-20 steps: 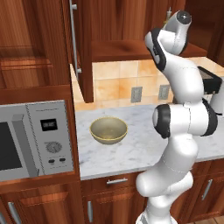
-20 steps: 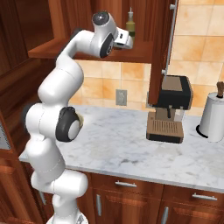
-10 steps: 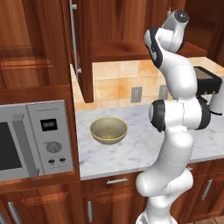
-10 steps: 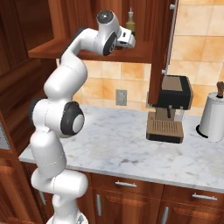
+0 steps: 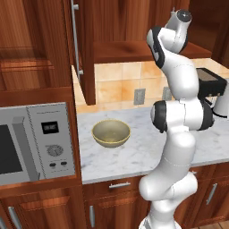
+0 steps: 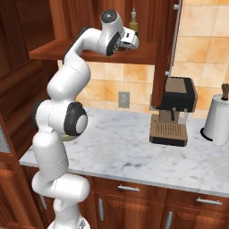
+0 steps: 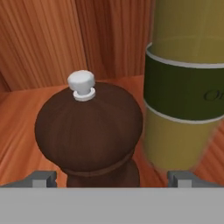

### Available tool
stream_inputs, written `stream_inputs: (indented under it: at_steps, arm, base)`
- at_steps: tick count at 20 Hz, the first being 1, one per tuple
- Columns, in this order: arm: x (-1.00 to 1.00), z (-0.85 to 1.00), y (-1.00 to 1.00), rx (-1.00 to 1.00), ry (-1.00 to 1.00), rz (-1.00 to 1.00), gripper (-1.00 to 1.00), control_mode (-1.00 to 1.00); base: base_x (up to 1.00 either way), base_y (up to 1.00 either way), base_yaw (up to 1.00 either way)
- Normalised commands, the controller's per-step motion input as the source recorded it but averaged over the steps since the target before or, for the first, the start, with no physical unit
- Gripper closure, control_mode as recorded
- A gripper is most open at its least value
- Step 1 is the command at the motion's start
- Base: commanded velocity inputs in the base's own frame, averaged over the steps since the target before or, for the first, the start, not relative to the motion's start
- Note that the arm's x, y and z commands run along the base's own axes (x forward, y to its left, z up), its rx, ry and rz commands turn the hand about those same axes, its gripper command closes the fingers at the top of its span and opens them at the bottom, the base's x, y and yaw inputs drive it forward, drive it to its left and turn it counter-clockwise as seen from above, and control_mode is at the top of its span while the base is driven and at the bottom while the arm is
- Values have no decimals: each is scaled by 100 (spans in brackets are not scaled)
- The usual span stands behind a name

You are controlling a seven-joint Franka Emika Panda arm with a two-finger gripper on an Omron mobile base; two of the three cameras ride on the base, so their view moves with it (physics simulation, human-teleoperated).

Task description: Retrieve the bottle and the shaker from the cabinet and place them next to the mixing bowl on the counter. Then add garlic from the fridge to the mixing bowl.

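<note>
From the left, the mixing bowl (image 5: pixel 111 133) sits alone on the marble tabletop (image 5: pixel 134 154), just right of the microwave (image 5: pixel 36 141); nothing has been set beside it and it looks empty, so by my judgement the task is at its very start. Both cabinet items wait to be fetched, and the garlic step is not yet begun. In the right base view the arm reaches up into the open cabinet (image 6: pixel 152 49), with the gripper (image 6: pixel 133 40) at the shelf level, close to the bottle (image 6: pixel 133 23) standing there. Further right on the tabletop are the coffee machine (image 6: pixel 172 109) and a paper towel roll (image 6: pixel 218 120).

In the hand view the dark wooden shaker (image 7: pixel 89 127) with its white knob stands on the cabinet shelf, left of centre, squarely between the two fingertips (image 7: pixel 43 178) and very near. The yellow bottle with its green label stands just beside it on the right, possibly touching. The jaws are spread fully wide and hold nothing; the shaker seems lined up for the first grasp.
</note>
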Motion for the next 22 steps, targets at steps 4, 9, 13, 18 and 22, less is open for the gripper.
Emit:
stream_inputs:
  at_steps: [4, 9, 13, 18, 22]
  arm:
    - [0, 0, 0, 0, 0, 0, -100, -100]
    - [0, 0, 0, 0, 0, 0, 100, -100]
    - [-1, 0, 0, 0, 0, 0, 100, -100]
    - [-74, -3, 0, 0, -2, 0, 100, -100]
    - [-100, -9, 9, 0, -9, 2, 100, -100]
  base:
    - [0, 0, 0]
    - [0, 0, 0]
    - [0, 0, 0]
    - [0, 0, 0]
    - [0, 0, 0]
